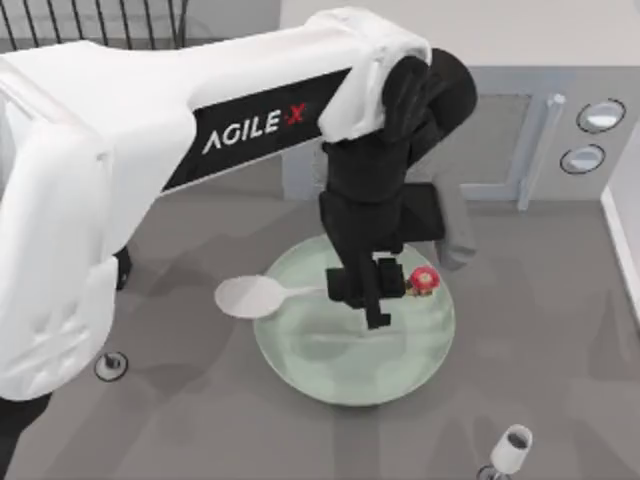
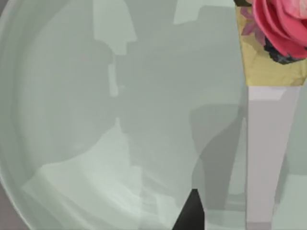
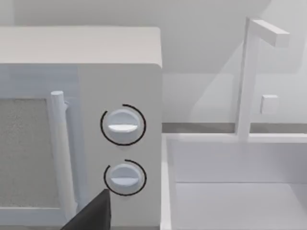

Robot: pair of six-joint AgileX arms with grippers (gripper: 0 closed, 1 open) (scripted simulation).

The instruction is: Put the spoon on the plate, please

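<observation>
While left claw point(image 1: 376, 290) pinches thin handle, white spoon point(image 1: 262, 295) with red knob hangs over pale green plate point(image 1: 400, 375).

My left arm reaches in from the top view's left, its white upper link crossing toward the middle of the desk, where the black wrist bends straight down. The left tool point(image 1: 378, 290) hangs above the plate point(image 1: 300, 360), fingers pointing down and closed around the handle of the spoon point(image 1: 252, 295), just beside its red knob. In the right wrist view, a dark fingertip point(image 3: 93, 215) of the right tool shows.
</observation>
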